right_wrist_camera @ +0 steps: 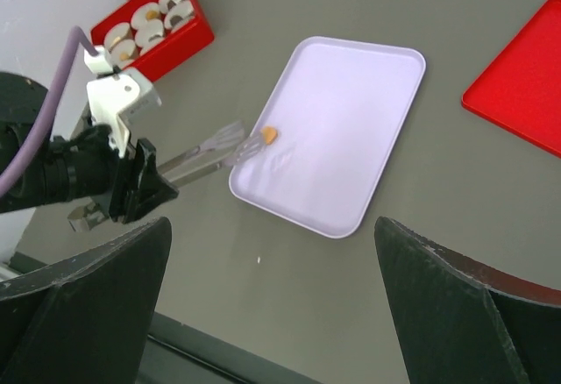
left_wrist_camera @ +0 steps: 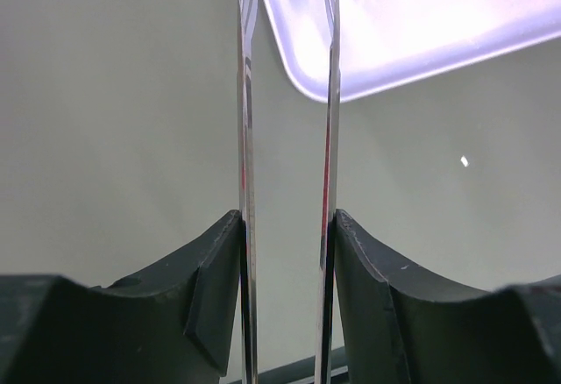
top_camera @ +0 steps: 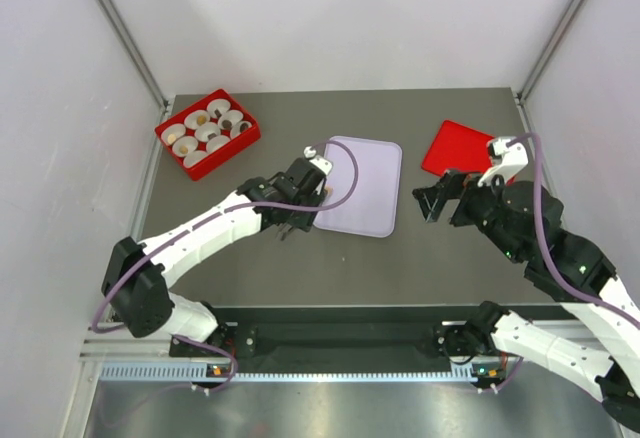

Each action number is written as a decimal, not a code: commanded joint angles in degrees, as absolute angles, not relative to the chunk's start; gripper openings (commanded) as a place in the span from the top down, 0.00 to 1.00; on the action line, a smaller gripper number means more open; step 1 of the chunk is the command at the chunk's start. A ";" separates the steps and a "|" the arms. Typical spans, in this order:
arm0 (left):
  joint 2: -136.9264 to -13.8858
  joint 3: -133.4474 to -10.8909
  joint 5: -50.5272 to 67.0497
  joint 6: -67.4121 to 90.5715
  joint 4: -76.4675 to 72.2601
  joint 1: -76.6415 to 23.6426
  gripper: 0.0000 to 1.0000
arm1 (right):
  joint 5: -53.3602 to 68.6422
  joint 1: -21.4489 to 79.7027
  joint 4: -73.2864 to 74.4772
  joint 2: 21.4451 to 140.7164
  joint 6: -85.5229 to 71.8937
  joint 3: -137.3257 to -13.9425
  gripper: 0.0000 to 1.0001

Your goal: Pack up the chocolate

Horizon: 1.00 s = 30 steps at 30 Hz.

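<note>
My left gripper point(top_camera: 298, 210) is shut on a pair of metal tongs point(left_wrist_camera: 248, 138), whose two blades run forward between its fingers. The tong tips reach over the near left edge of the pale lilac tray point(top_camera: 365, 188). One caramel-orange chocolate point(right_wrist_camera: 269, 135) sits right at those tips, just inside the tray rim; I cannot tell whether the tips pinch it. More chocolate point(top_camera: 203, 118) lies in white paper cups in the red box point(top_camera: 247, 136) at the back left. My right gripper point(right_wrist_camera: 272, 235) hangs open and empty above the table, right of the tray.
A flat red lid point(top_camera: 455, 148) lies at the back right, behind the right gripper. White walls and metal frame posts enclose the table. A tiny white speck point(right_wrist_camera: 259, 260) lies on the dark table in front of the tray.
</note>
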<state>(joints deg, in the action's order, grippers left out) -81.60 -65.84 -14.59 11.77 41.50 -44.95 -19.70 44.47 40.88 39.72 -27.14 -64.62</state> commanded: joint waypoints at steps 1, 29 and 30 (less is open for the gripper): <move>-83.40 -69.69 -15.12 10.64 38.06 -45.17 0.51 | -20.04 44.56 39.29 39.37 -27.25 -64.16 0.00; -91.58 -70.93 -17.75 8.96 35.68 -45.17 0.52 | -21.44 44.56 39.64 38.14 -26.46 -63.72 0.00; -91.76 -70.93 -17.84 8.96 35.68 -45.09 0.52 | -21.45 44.65 39.64 38.14 -26.46 -63.72 0.00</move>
<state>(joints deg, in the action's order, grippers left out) -91.13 -69.34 -16.45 9.67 38.41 -44.95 -20.12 44.47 40.91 38.50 -27.05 -64.14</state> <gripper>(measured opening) 0.481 0.996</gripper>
